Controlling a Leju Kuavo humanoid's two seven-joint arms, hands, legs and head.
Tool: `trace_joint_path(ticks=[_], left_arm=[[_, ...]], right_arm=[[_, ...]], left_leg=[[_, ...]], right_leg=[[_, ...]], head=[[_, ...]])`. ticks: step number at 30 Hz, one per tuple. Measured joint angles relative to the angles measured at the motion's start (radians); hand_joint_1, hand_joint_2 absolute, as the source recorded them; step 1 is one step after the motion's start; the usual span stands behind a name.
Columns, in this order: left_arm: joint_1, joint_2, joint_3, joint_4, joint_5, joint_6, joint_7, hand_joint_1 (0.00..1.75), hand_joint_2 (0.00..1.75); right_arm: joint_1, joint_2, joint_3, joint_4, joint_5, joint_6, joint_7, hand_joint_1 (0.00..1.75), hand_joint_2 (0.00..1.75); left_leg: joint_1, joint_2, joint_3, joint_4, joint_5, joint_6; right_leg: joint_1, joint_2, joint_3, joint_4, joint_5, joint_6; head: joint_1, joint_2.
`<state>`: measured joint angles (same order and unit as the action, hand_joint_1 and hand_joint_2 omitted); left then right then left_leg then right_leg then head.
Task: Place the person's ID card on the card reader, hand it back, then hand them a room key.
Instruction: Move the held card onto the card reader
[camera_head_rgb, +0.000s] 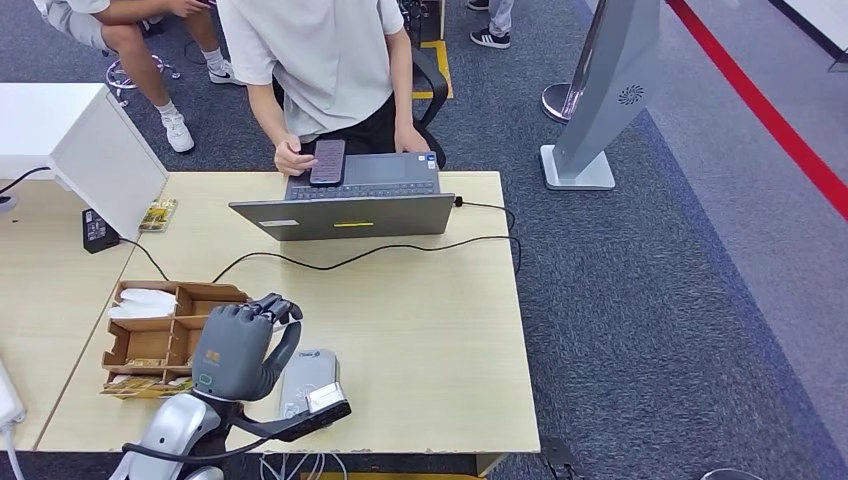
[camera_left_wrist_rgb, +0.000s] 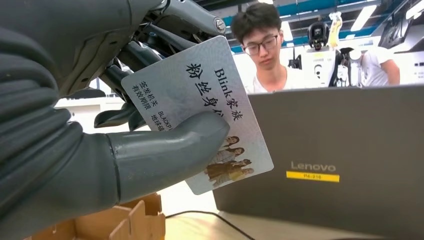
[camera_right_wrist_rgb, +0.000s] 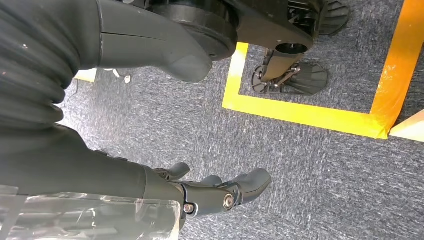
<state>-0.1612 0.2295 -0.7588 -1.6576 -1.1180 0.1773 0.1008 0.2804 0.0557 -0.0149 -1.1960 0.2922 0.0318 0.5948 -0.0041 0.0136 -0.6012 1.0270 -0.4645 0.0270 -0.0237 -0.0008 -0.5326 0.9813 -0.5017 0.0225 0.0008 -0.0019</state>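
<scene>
On the tabletop (camera_head_rgb: 420, 350), left side: cardboard organizer (camera_head_rgb: 165, 335), white paper in one back compartment, printed cards in the front ones. Left hand (camera_head_rgb: 240, 350) beside it, above the card reader (camera_head_rgb: 308, 380), pinching the ID card (camera_left_wrist_rgb: 200, 110) between thumb and fingers. Laptop (camera_head_rgb: 345, 212) beyond, person (camera_head_rgb: 320, 60) seated behind. Right hand (camera_right_wrist_rgb: 215, 192) hangs over carpet, fingers loosely spread, holding nothing.

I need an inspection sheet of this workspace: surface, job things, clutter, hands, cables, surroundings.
Surface: light wooden table.
Job things: white printed ID card pinched in the left hand; grey card reader under that hand.
Clutter: brown cardboard organiser, grey Lenovo laptop, white box.
Hands: left hand holds the card; right hand hangs over carpet, holding nothing.
Cables: black cable across the table.
Surroundings: seated person, grey kiosk stand.
</scene>
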Motion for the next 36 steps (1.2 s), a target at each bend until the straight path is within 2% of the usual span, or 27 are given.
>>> trace_joint_path(ticks=[6, 18, 21, 23, 25, 28, 32, 36], left_arm=[[0.009, -0.018, 0.000, 0.033, 0.022, -0.049, 0.002, 1.75, 1.75], [0.012, -0.022, -0.001, 0.042, 0.022, -0.055, 0.003, 1.75, 1.75], [0.035, -0.049, -0.029, 0.108, 0.024, -0.069, 0.012, 1.75, 1.75], [0.045, -0.065, -0.070, 0.186, 0.049, -0.110, 0.031, 1.75, 1.75], [0.037, -0.069, -0.110, 0.253, 0.085, -0.169, 0.064, 1.75, 1.75], [0.026, -0.065, -0.125, 0.277, 0.102, -0.198, 0.085, 1.75, 1.75], [0.022, -0.063, -0.127, 0.284, 0.102, -0.190, 0.094, 1.75, 1.75], [0.020, -0.073, -0.126, 0.268, 0.051, -0.081, 0.111, 1.75, 1.75]], right_arm=[[0.000, 0.000, 0.001, -0.004, -0.002, 0.001, 0.005, 0.00, 1.75], [0.000, 0.000, 0.002, -0.004, -0.002, 0.001, 0.007, 0.00, 1.75], [-0.002, -0.001, 0.013, -0.005, -0.006, -0.002, 0.017, 0.00, 1.75], [-0.010, -0.011, 0.033, 0.002, -0.027, -0.019, 0.020, 0.00, 1.75], [-0.025, -0.030, 0.062, 0.018, -0.061, -0.043, 0.022, 0.00, 1.75], [-0.037, -0.046, 0.084, 0.032, -0.078, -0.055, 0.022, 0.00, 1.75], [-0.042, -0.056, 0.095, 0.041, -0.093, -0.059, 0.022, 0.00, 1.75], [-0.040, -0.064, 0.109, 0.041, -0.102, -0.072, 0.021, 0.00, 1.75]], left_leg=[[0.000, 0.000, 0.000, 0.000, 0.000, 0.000], [0.000, 0.000, 0.000, 0.000, 0.000, 0.000], [0.000, 0.000, 0.000, 0.000, 0.000, 0.000], [0.000, 0.000, 0.000, 0.000, 0.000, 0.000], [0.000, 0.000, 0.001, 0.000, 0.000, 0.000], [0.000, 0.000, 0.001, 0.000, 0.000, 0.000], [0.000, 0.000, 0.001, 0.000, 0.000, 0.000], [0.000, 0.000, 0.001, 0.000, 0.000, 0.000]], right_leg=[[0.000, 0.000, 0.000, 0.000, 0.000, 0.000], [0.000, 0.000, 0.000, 0.000, 0.000, 0.000], [0.000, 0.000, 0.000, 0.000, 0.000, 0.000], [0.000, 0.000, 0.000, 0.000, 0.000, 0.000], [0.000, 0.000, 0.000, 0.000, 0.000, 0.000], [0.000, 0.000, 0.001, 0.000, 0.000, 0.000], [0.000, 0.000, 0.001, 0.000, 0.000, 0.000], [0.000, 0.000, 0.000, 0.000, 0.000, 0.000]], head=[[0.000, 0.000], [0.000, 0.000], [0.000, 0.000], [0.000, 0.000], [0.000, 0.000], [0.000, 0.000], [0.000, 0.000], [0.000, 0.000]])
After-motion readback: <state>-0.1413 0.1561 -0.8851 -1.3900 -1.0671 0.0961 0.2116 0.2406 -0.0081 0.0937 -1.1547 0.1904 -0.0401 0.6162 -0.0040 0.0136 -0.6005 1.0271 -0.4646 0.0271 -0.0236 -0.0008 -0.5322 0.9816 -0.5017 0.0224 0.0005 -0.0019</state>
